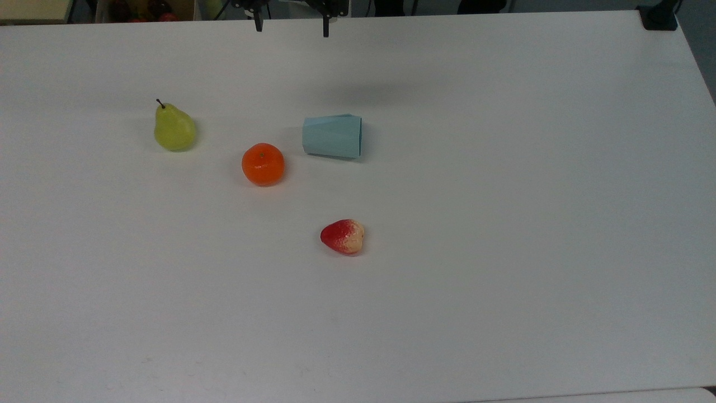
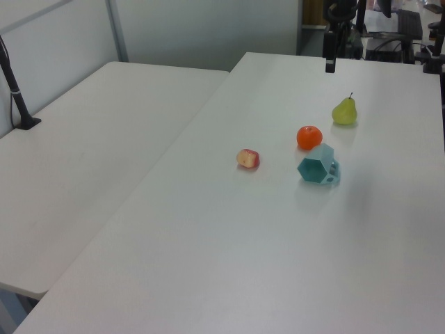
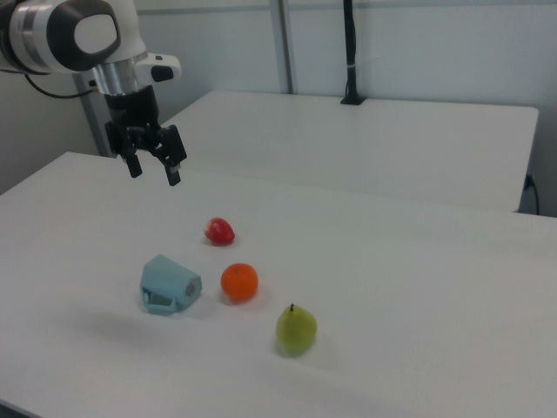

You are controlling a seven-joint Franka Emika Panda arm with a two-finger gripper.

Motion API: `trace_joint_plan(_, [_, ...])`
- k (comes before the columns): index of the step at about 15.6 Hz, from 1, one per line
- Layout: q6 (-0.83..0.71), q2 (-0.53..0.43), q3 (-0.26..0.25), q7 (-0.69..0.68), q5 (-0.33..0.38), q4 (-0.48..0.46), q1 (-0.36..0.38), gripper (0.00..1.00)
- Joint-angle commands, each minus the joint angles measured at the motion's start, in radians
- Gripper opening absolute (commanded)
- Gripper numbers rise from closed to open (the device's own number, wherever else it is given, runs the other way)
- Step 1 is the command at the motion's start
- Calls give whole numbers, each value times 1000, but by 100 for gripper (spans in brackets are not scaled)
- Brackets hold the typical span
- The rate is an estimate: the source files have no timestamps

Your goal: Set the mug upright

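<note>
The mug [image 1: 331,136] is a pale blue faceted cup lying on its side on the white table [image 1: 503,224], its wider rim toward the top view's right. In the left view the mug [image 2: 318,167] turns its hexagonal mouth to the camera. A small handle-like part lies low on the mug [image 3: 170,285] in the right view. My gripper [image 1: 292,31] hangs open and empty above the table's far edge, well apart from the mug. The gripper [image 3: 155,172] is in the air up and behind the mug in the right view, and at the far end [image 2: 330,66] in the left view.
An orange [image 1: 263,164] lies close to the mug on the top view's left, with a green pear [image 1: 174,129] farther left. A red strawberry [image 1: 343,237] sits nearer the front. A second white table [image 2: 90,139] adjoins, with a black post [image 3: 350,52] clamped to it.
</note>
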Motion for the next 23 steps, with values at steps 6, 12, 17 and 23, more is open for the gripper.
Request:
trace_joint_plan(6, [24, -6, -5, -31, 17, -14, 14, 100])
trace_joint_plan(12, [15, 12, 12, -17, -88, -14, 89, 100])
trace_joint_plan(17, [-17, 81, 14, 120, -258, -14, 251, 100])
trace_joint_plan(23, [-74, 236, 27, 389, -516, -17, 419, 100])
